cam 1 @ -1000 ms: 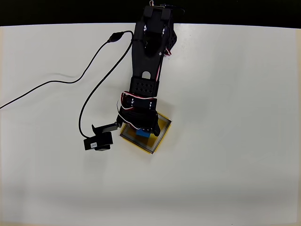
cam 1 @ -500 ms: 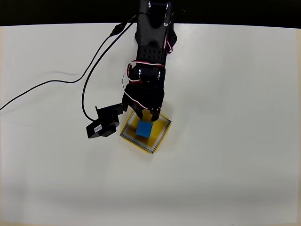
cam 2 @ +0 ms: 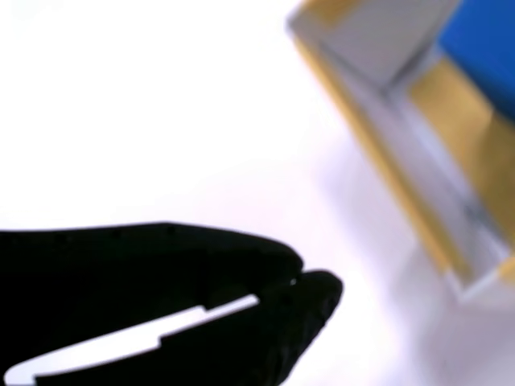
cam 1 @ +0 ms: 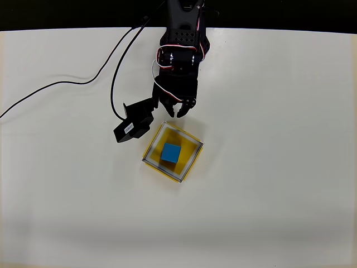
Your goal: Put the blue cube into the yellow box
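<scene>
The cube [cam 1: 171, 152] sits inside the box [cam 1: 191, 160], just below the pincer [cam 1: 177, 112], whose jaws are together and empty. Little risk remains; a low sweep could clip the box rim and shift it along the counter [cam 1: 279, 111].

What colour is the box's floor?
Bright yellow, clearest around the blue cube in the overhead view of the box.

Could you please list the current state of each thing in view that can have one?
Blue cube: resting on the floor of the yellow box, not held.
Yellow box: flat on the table, holding the cube.
End effector: shut, holding nothing, just beyond the box's upper edge in the overhead view.
</scene>
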Available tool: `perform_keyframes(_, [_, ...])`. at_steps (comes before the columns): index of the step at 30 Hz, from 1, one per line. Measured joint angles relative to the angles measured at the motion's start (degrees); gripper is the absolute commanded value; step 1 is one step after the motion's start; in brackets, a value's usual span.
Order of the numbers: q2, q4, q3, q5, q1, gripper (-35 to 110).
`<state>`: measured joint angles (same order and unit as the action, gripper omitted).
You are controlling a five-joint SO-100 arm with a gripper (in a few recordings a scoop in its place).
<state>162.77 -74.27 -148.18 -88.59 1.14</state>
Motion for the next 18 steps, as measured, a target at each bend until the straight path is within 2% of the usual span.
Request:
perform_keyframes(11, [20.21,-2.02,-20.3,-1.41,0.0,0])
perform_keyframes(18, [26.81,-3.78,-28.92,-1.93,-0.7,0])
